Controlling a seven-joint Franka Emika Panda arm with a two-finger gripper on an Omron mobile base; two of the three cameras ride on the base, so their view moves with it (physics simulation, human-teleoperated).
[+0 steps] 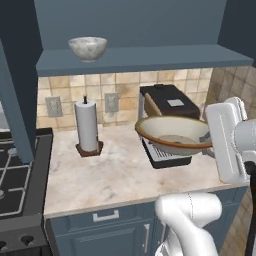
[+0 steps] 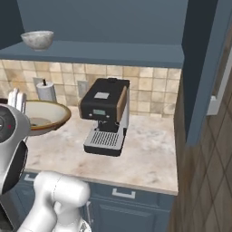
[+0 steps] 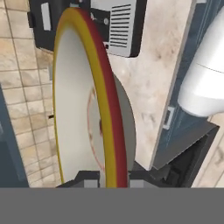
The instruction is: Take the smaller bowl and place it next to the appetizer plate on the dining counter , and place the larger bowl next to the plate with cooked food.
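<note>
The claw (image 3: pixel 107 181) grips the larger bowl (image 1: pixel 172 134) by its near rim, holding it above the counter (image 1: pixel 115 175) before the coffee machine (image 2: pixel 106 115), while the smaller bowl (image 1: pixel 88 48) sits on the shelf (image 1: pixel 140 60) up left.

A beige marbled kitchen counter (image 1: pixel 115 175) runs across the middle, over dark blue cabinets (image 1: pixel 107 235) with pale handles at six o'clock. Behind it, a tan tiled backsplash (image 1: pixel 125 87) carrying two grey outlets — one at nine o'clock, one near centre. A blue shelf (image 1: pixel 140 60) spans twelve o'clock. A paper towel roll (image 1: pixel 87 126) stands upright at ten o'clock, a black coffee machine (image 2: pixel 105 115) sits near the tiles, and a black stove (image 1: pixel 17 185) edges in at eight o'clock.
</note>
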